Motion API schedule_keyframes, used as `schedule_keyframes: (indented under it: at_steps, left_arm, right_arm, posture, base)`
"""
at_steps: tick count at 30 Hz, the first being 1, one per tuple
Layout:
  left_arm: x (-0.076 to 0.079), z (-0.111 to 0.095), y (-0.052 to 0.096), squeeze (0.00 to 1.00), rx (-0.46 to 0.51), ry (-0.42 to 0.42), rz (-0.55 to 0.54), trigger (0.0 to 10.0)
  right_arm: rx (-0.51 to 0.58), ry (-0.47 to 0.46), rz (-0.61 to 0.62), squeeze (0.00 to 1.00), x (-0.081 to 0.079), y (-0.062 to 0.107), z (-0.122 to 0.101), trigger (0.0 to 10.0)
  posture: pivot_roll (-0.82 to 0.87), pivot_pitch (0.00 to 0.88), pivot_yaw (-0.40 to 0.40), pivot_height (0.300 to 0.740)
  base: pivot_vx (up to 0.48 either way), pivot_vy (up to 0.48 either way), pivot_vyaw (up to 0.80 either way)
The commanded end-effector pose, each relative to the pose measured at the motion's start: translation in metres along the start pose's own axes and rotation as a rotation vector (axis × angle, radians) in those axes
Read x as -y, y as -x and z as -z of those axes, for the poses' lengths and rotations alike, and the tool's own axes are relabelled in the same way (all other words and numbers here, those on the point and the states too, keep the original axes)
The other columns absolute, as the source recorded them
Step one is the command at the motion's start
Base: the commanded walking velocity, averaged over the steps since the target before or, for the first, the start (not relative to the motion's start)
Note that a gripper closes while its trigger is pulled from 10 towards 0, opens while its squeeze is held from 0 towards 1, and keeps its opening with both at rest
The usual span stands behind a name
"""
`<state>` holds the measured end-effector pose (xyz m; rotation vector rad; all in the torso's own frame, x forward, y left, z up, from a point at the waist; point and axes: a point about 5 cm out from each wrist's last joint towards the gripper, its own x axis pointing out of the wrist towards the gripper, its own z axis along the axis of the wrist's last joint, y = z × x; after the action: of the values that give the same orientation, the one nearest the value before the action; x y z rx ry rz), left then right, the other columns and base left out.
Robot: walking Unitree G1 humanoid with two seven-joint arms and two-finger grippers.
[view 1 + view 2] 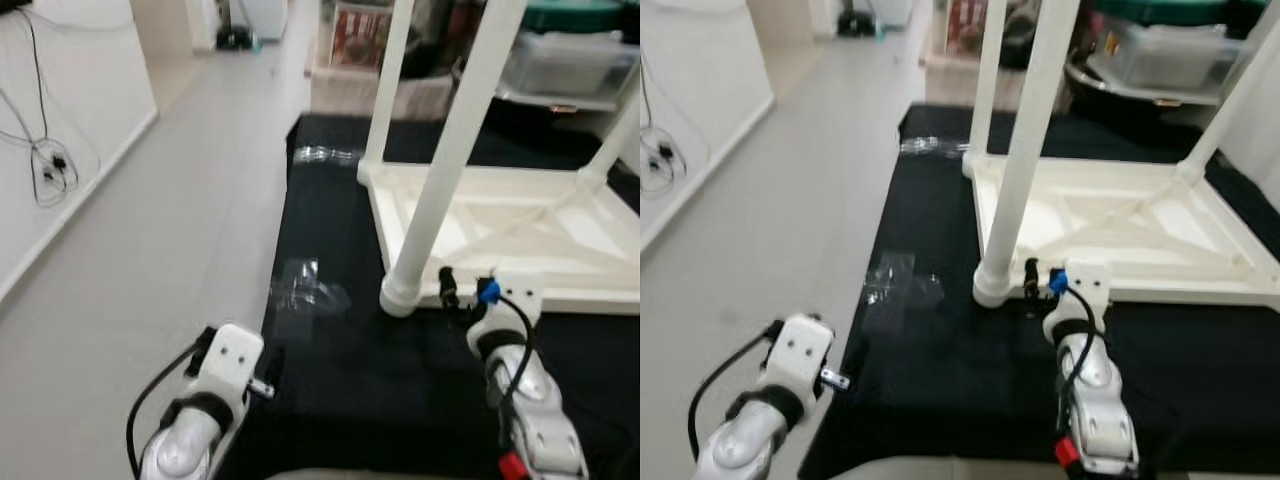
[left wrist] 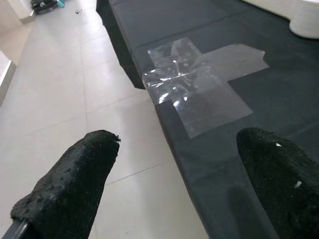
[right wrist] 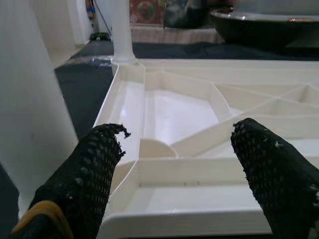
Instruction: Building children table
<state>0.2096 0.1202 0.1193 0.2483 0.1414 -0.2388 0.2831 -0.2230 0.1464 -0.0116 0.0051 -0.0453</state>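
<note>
Head views: table top [image 1: 520, 240] upside down on black mat [image 1: 340, 400], ribbed underside up.
Legs: near-left leg [image 1: 440, 170] upright in its corner socket; far-left leg [image 1: 388, 90] upright at the next corner; a third leg [image 1: 1230, 105] leaning in from the far-right corner.
Fourth corner: outside the head views; cannot tell whether a leg is fitted there.
Seating: near-left collar sits at rim level; tightness not judgeable from these pictures.
Right gripper [image 3: 174, 164]: fingers apart, nothing between them, just short of the near rim beside the near-left leg, aimed across the open underside.
Left gripper [image 2: 172, 179]: fingers apart, empty, over the mat's left edge above the tiled floor [image 1: 150, 250], well apart from the table top.
Tape [image 2: 199, 84]: clear strips on the mat near its left edge; a second patch [image 1: 325, 155] near the far-left corner.
Loose parts: none made out on the mat.
Progress: judged well advanced, three legs standing.
Remaining: likely check of the fourth corner, firming of legs, then turning the table upright.
</note>
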Motion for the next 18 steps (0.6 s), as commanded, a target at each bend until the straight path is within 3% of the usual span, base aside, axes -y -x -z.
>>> schedule_keyframes:
  at_steps: [1,3,6,8,11,15,16,17,18]
  left_arm:
    - [0.001,0.003,0.000,0.00,-0.019,-0.003,0.005,10.0]
    - [0.001,0.003,0.000,0.00,-0.017,0.000,0.006,10.0]
    - [0.001,0.002,0.001,0.00,-0.017,0.003,0.004,10.0]
    - [0.001,0.002,0.001,0.00,-0.018,0.002,0.004,10.0]
    - [0.001,0.002,0.001,0.00,-0.020,0.006,0.005,10.0]
    - [0.000,0.002,0.000,0.00,-0.018,0.005,0.007,10.0]
    - [0.000,0.002,0.000,0.00,-0.018,0.004,0.007,10.0]
    - [0.000,0.001,0.000,0.00,-0.016,0.004,0.007,10.0]
    - [0.000,0.001,0.000,0.00,-0.015,0.005,0.007,10.0]
  right_arm:
    - [-0.069,-0.017,-0.148,0.00,0.004,-0.005,0.003,10.0]
    - [-0.135,0.086,-0.267,0.00,0.023,-0.012,-0.001,10.0]
    - [-0.205,0.169,-0.303,0.00,0.046,-0.015,-0.006,10.0]
    - [-0.224,0.169,-0.306,0.00,0.050,-0.015,-0.007,10.0]
    - [-0.329,0.314,-0.474,0.00,0.062,-0.007,-0.011,10.0]
    - [-0.312,0.258,-0.616,0.00,0.060,-0.005,-0.023,10.0]
    - [-0.277,0.217,-0.663,0.11,0.057,-0.005,-0.029,10.0]
    - [-0.244,0.171,-0.681,1.00,0.056,-0.010,-0.036,10.0]
    - [-0.223,0.141,-0.690,1.00,0.055,-0.013,-0.040,10.0]
  posture:
    - [0.10,0.055,-0.063,0.740]
    - [0.10,0.061,-0.061,0.740]
    - [0.10,0.062,-0.064,0.740]
    - [0.10,0.062,-0.064,0.740]
    - [0.10,0.073,-0.060,0.740]
    - [0.10,0.081,-0.057,0.740]
    - [0.10,0.081,-0.058,0.740]
    - [0.10,0.081,-0.060,0.740]
    - [0.10,0.081,-0.060,0.740]
  base:
    - [0.000,0.000,0.00]
    - [0.000,0.000,0.00]
    - [0.000,0.000,0.00]
    - [0.000,0.000,0.00]
    - [0.000,0.000,0.00]
    - [0.000,0.000,0.00]
    - [0.000,0.000,0.00]
    - [0.000,0.000,0.00]
    - [0.000,0.000,0.00]
